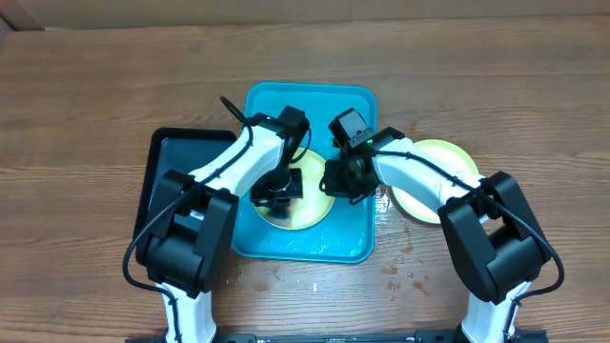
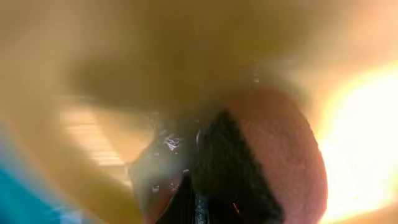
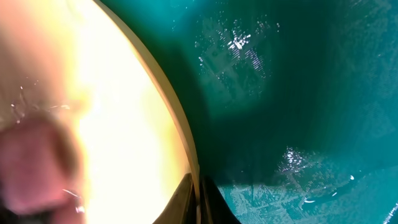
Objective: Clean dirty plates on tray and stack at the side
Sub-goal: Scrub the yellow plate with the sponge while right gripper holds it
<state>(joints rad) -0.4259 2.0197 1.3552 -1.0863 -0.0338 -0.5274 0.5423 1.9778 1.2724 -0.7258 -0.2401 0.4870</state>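
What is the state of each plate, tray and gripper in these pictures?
plate in the tray: rim pinched by the right gripper.
plate beside the tray: flat on the table, untouched.
turquoise tray: wet, holds one plate.
black tray: flat on the table.
left gripper: down over the plate in the tray; shut.
right gripper: shut on that plate's rim.

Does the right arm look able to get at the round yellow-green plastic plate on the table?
Probably yes: that plate lies bare below its forearm, but the right pincer seems clamped on the yellow-green plate in the turquoise plastic tray and must release first.
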